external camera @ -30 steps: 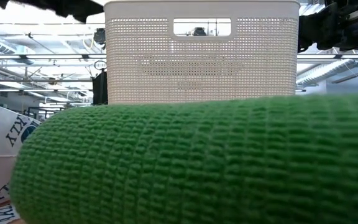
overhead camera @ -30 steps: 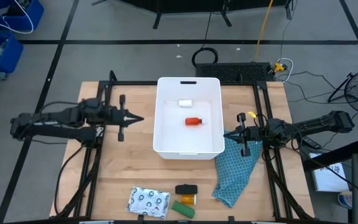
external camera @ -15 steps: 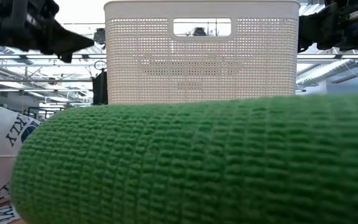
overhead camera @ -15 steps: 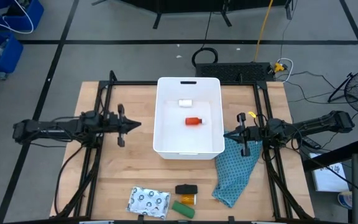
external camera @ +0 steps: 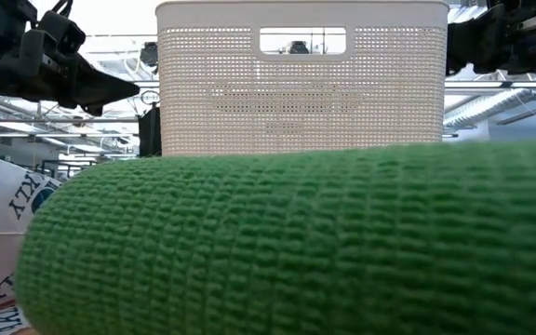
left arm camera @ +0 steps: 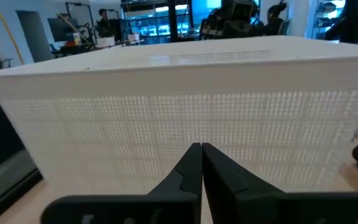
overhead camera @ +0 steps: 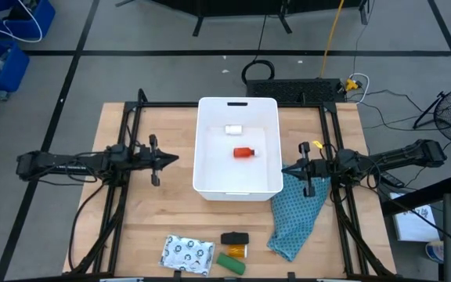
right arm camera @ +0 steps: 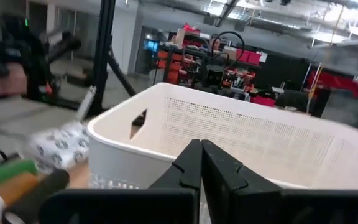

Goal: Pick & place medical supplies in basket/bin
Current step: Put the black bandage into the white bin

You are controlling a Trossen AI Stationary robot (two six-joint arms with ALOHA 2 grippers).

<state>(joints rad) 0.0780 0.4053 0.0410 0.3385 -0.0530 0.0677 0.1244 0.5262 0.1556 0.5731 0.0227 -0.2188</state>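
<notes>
Sitting at frame centre on the bench (overhead camera: 155, 219), the tub (overhead camera: 210, 168) holds a red bottle (overhead camera: 243, 153) and white piece (overhead camera: 234, 129). Left gripper (overhead camera: 176, 157) and right gripper (overhead camera: 286, 169) flank it, jaws together and empty. Packet (overhead camera: 186, 254), black block (overhead camera: 234, 238), vial (overhead camera: 236, 251), green block (overhead camera: 230, 263) lie lower centre beside the cloth (overhead camera: 297, 215).

1. My left arm has pulled back from the white tub (overhead camera: 238, 190); its left gripper (overhead camera: 175, 159) now sits a little farther from the tub's wall than a second ago.
2. It has also come down: in the low view, the left gripper (external camera: 130, 90) now shows clearly beside the tub (external camera: 301, 93), fingers pressed together.
</notes>
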